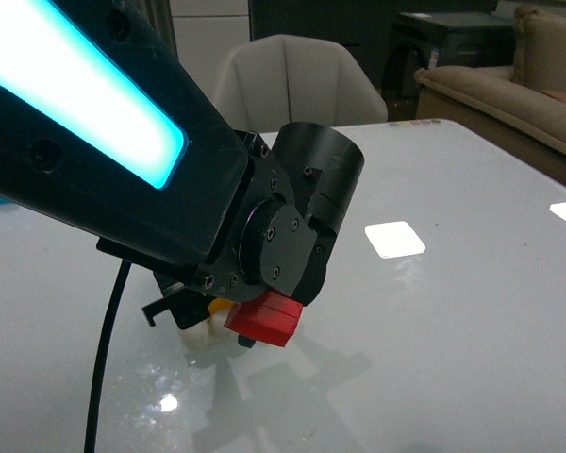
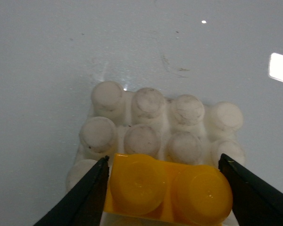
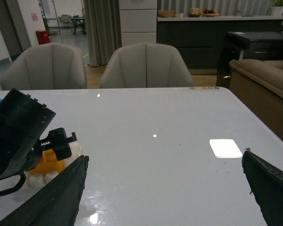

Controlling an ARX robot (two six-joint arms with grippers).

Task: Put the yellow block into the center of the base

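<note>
L gripper (image 2: pixel 163 159) is clamping the yellow block (image 2: pixel 167 188), a small orange-yellow plastic brick w/ two round studs. Its two black fingers (image 2: pixel 87 197) are pressing against the block's short ends, so the jaws are only as far apart as the block is long.

The block is sitting over the base (image 2: pixel 148 106), a white square plastic plate w/ rows of rounded whitish studs. In the L wrist view it's covering the studs in the rows nearest the camera, while two further rows are showing bare beyond it. Can't tell whether it's pressed fully down or exactly centred.

The base is lying on the glossy pale grey table (image 2: pixel 132 42). In the front view the black L arm w/ glowing cyan strip (image 1: pixel 123 142) is blocking most of the scene. Only a sliver of yellow and a bit of white base are peeking out under it, beside a red part (image 1: pixel 264 319) on the wrist.

R gripper (image 3: pixel 165 155) is hanging wide open above bare table w/ nothing between its fingers, well apart from the base. A bright white rectangle (image 1: pixel 394 238) of reflected light is showing on the table further off
</note>
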